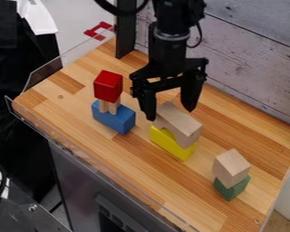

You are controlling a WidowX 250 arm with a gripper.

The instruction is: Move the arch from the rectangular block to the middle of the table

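The gripper [171, 113] hangs from the top centre, its two fingers spread apart, open around the upper end of the wooden arch [179, 123]. One fingertip is at the arch's left side, the other just off its upper right. The natural wood arch lies on top of the yellow rectangular block [170, 144], its curved cut-out facing down toward the yellow. Whether either finger touches the arch, I cannot tell.
Left stands a blue block [115, 119] bearing small wooden posts and a red cube [108, 86]. At lower right a wooden cube [231, 167] rests on a green block [232, 187]. A plank wall [253, 56] borders the wooden table [129, 167].
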